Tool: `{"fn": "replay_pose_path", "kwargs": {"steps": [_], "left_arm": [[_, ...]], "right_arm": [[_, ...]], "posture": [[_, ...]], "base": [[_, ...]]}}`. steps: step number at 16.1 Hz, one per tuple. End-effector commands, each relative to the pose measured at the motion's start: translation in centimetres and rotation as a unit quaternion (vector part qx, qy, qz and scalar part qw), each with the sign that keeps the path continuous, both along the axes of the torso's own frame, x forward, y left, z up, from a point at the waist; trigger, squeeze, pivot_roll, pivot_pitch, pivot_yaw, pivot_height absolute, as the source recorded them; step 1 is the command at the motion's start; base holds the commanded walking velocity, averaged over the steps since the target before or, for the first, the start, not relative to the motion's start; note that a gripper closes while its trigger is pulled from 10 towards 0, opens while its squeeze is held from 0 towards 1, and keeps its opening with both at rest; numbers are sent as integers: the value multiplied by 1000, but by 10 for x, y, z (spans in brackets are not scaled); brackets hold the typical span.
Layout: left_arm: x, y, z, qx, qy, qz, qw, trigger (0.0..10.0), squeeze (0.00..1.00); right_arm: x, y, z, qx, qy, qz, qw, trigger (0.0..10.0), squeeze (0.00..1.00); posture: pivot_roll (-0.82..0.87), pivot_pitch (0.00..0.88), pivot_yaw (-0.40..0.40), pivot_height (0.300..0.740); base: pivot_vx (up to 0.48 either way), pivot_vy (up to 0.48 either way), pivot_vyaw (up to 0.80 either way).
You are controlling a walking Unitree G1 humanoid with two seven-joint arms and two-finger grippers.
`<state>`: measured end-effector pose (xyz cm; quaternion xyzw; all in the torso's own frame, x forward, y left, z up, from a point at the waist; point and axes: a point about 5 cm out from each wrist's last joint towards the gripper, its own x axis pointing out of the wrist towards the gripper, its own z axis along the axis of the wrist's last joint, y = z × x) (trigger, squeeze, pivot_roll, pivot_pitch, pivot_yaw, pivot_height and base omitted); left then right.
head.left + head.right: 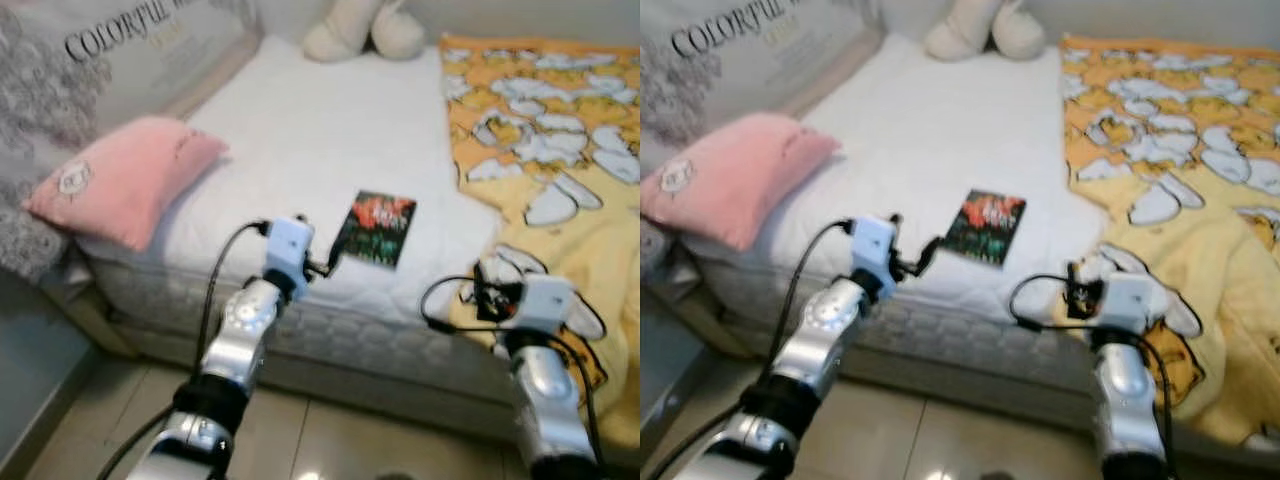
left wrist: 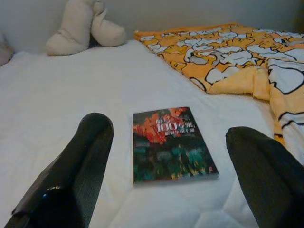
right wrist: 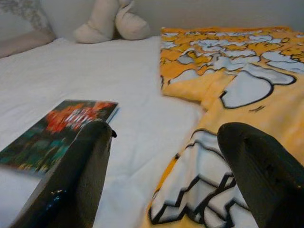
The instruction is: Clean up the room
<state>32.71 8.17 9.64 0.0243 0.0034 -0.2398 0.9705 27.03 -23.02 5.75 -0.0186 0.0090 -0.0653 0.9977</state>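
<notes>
Tidying looks barely begun: book (image 2: pixel 170 145) lies loose on bed (image 1: pixel 300 140), blanket (image 1: pixel 560 150) rumpled at three o'clock; left gripper (image 2: pixel 166 190) and right gripper (image 3: pixel 166 180) gape empty.

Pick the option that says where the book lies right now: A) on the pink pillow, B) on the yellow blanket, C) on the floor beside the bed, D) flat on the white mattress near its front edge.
D: the book lies flat on the bare white mattress near its front edge, apart from the pink pillow and the yellow blanket, with the open left gripper just short of it.
</notes>
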Motion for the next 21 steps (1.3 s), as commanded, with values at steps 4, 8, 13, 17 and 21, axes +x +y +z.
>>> {"fn": "replay_pose_path", "kwargs": {"steps": [4,8,13,17,21], "left_arm": [[6,10,3,5,-6,13,1000,10000,0],[8,11,4,9,-8,12,1000,10000,0],[12,16,0,27,6,31,999,10000,0],[16,19,-5,30,34,37,998,10000,0],[23,21,-12,54,73,50,995,10000,0]], "right_arm": [[4,11,4,7,-8,21,1000,10000,0],[8,14,7,11,-11,29,999,10000,0],[6,16,5,10,-2,30,1000,10000,0],[-6,15,-1,13,5,25,1000,10000,0],[-9,16,0,14,2,23,1000,10000,0]], "posture": [[-141,0,48,740],[-130,0,42,740],[-136,0,50,740],[-162,0,68,740],[-171,0,65,740]], "base": [[480,0,-195],[480,0,0],[253,0,-411],[0,0,-786],[0,0,-588]]}}
